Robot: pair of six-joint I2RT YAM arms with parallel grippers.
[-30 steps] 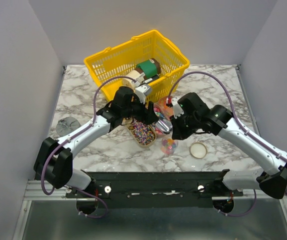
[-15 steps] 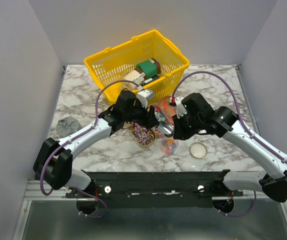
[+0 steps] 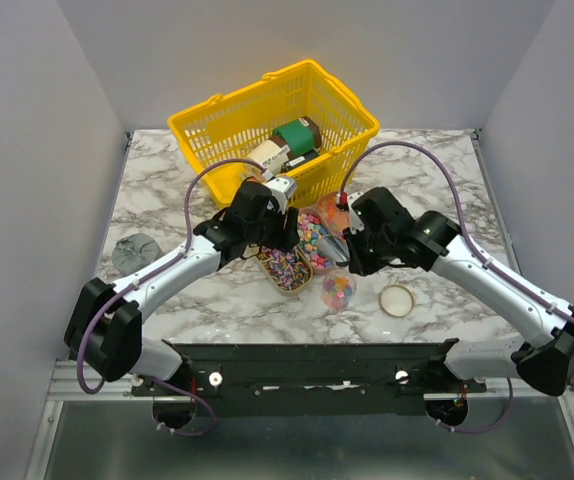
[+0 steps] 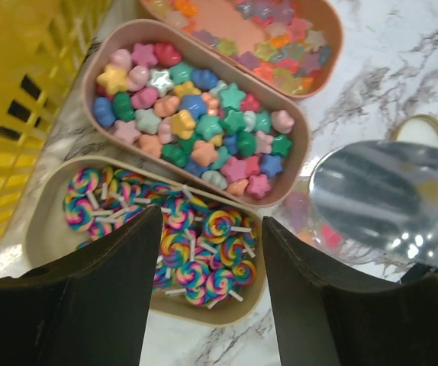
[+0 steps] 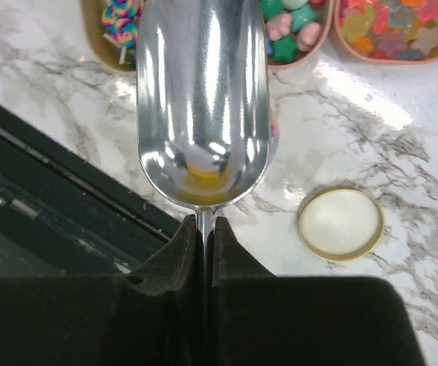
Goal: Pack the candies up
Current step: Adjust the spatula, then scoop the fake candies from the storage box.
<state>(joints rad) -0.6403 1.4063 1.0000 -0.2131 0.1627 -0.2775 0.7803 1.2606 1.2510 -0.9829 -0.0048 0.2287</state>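
The candies lie in three oval trays: rainbow lollipops point(image 4: 181, 244), coloured stars point(image 4: 196, 114) and translucent gummies point(image 4: 280, 30). In the top view the lollipops point(image 3: 287, 270) and the stars point(image 3: 312, 238) sit in front of the basket. My left gripper point(image 4: 211, 229) hovers open over the lollipop tray, nothing between its fingers. Shut on the handle of a metal scoop point(image 5: 204, 99), my right gripper point(image 5: 204, 229) holds the empty bowl just above a small clear jar point(image 3: 337, 290) with some candies in it. In the right wrist view most of the jar is hidden under the scoop point(image 4: 387, 198).
A yellow basket point(image 3: 207, 125) with bottles and cans stands behind the trays, close to the left gripper point(image 3: 279, 232). The jar's round lid point(image 3: 397, 300) lies flat to the jar's right. A grey disc point(image 3: 135, 250) lies at the left table edge.
My left gripper's jaws have narrowed a little and it has drawn back left, uncovering the star tray. The right arm with the scoop has shifted slightly over the jar.
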